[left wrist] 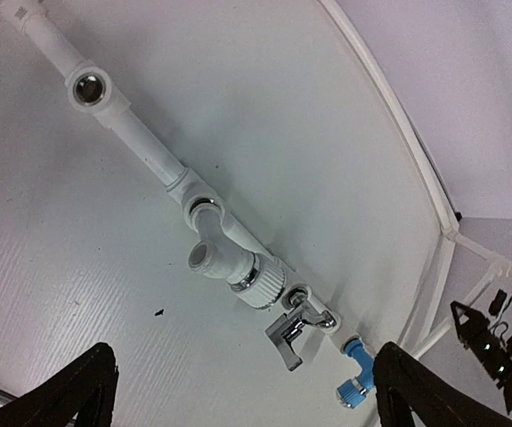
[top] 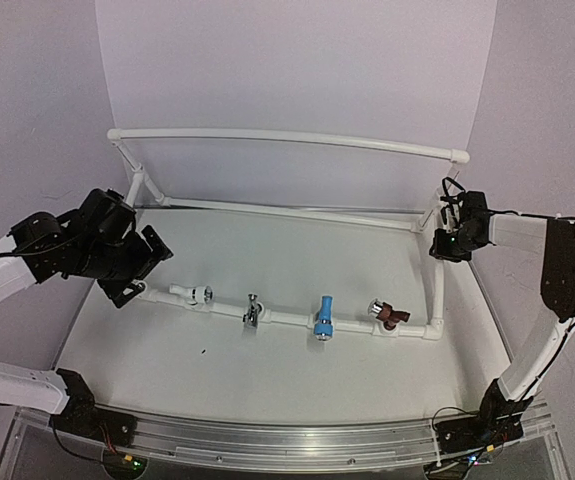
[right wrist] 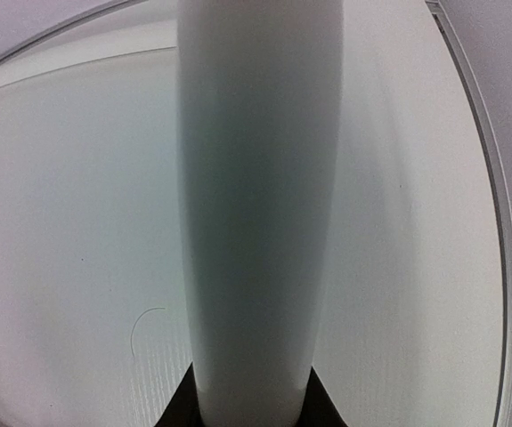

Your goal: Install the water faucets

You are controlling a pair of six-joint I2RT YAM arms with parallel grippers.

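Note:
Four faucets sit along the front pipe [top: 287,318] of the white PVC frame: a white one [top: 193,294], a chrome one [top: 252,311], a light blue one [top: 324,318] and a reddish-brown one [top: 393,316]. My left gripper [top: 139,270] is open and empty, hovering over the pipe's left end. In the left wrist view its gripper [left wrist: 245,356] frames the white faucet [left wrist: 229,258], the chrome faucet [left wrist: 293,331] and the blue faucet [left wrist: 353,378]; an empty socket [left wrist: 86,89] lies beyond. My right gripper [top: 447,243] is shut on the frame's right side pipe [right wrist: 256,196].
The frame's raised back rail [top: 287,138] and lower back pipe [top: 287,212] run across the far side. Purple walls close in the white table [top: 287,260] on three sides. A small dark speck [top: 202,351] lies in front of the pipe. A metal rail [top: 287,435] edges the near side.

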